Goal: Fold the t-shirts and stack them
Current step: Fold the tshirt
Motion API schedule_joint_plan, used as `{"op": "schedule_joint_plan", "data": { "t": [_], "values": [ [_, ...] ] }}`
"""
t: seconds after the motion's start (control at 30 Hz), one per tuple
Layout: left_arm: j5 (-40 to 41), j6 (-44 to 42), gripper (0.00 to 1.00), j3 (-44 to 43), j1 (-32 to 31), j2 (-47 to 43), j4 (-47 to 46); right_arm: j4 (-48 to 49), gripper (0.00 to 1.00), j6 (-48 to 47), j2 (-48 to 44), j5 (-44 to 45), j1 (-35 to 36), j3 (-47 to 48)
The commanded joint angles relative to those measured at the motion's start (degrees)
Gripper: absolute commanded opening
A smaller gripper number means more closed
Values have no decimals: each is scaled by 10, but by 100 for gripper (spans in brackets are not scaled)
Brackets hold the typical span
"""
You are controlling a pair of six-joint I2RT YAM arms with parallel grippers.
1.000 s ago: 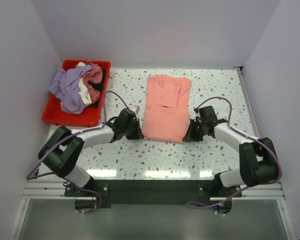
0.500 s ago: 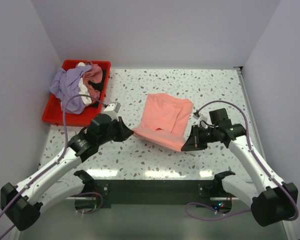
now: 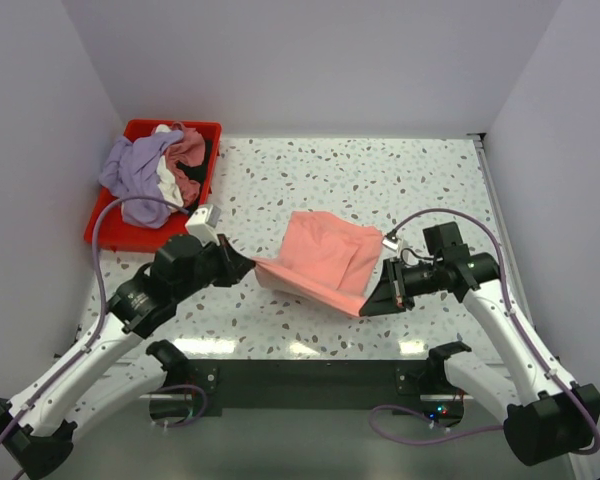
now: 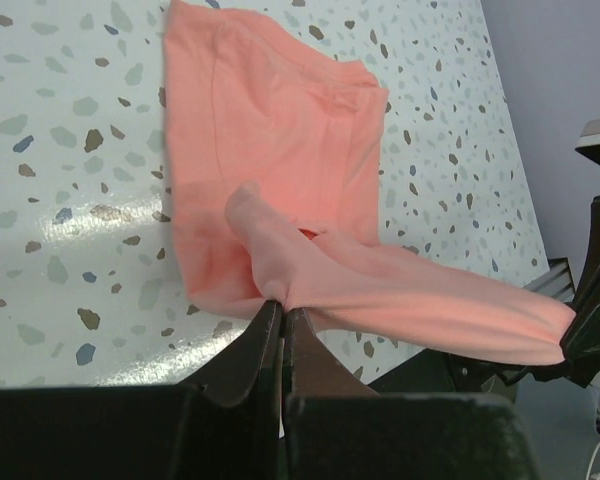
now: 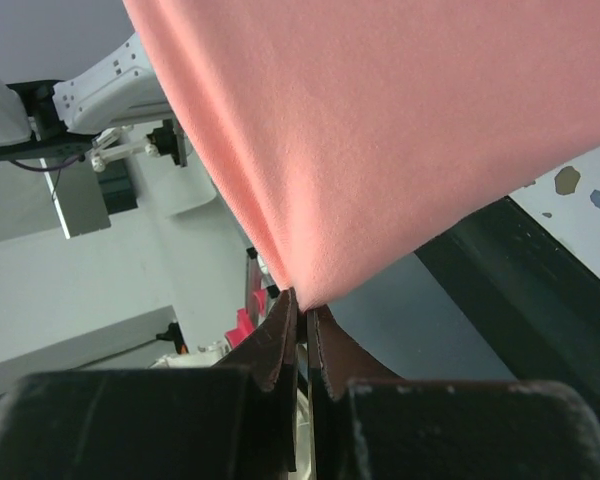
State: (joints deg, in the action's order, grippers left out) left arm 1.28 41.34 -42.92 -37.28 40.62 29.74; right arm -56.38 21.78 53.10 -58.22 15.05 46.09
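Left pincer: jaws clamped on the near-left hem corner of the salmon-pink tee. Right pincer: same grip on the near-right corner.

Top view: a second ago the tee lies flat on the table with both pincers low at its near hem. Now that hem is off the surface, strung between the two pincers and pulled toward the bases. Both arms are swung back and raised. The far part looks still grounded, and the whole tee sits nearer than it did. Lavender tee, white tee and dusty-rose tee are heaped in the red bin, unchanged.

Left wrist view: left pincer has its tips pinched with no visible gap and a bunched nub of hem between them. The cloth runs as a band from there to the frame's right edge. The rest of the tee lies on the table below, sides apparently folded in.

Right wrist view: right pincer has its jaws closed on a point of fabric. The tee spreads away from it as a smooth sheet.

Meaning: both grips held through the lift, so the hem-to-collar fold is started, not done. My read is that the hem next goes forward over the far half. The risk is dragging the grounded part and undoing the side folds. With three tees still in the bin, the task is at an early stage.
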Motion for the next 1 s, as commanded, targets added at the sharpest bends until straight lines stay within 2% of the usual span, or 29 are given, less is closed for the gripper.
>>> {"op": "schedule_joint_plan", "data": {
  "t": [0.0,0.17,0.37,0.5,0.6,0.97],
  "values": [
    [118,-8,0,-33,11,-7,1,-48,0,6,-9,-24,-2,7],
    [120,-11,0,-31,11,24,-31,-10,0,21,10,-9,-1,-2],
    [140,-16,0,-40,12,104,-73,16,0,27,45,18,-2,-6],
    [143,-28,0,-53,18,152,-108,44,0,28,68,68,-3,6],
    [145,-35,0,-67,27,194,-128,90,0,43,77,78,-4,15],
    [116,-62,0,-147,50,347,-187,131,0,45,125,184,-32,48]
  ]
}}
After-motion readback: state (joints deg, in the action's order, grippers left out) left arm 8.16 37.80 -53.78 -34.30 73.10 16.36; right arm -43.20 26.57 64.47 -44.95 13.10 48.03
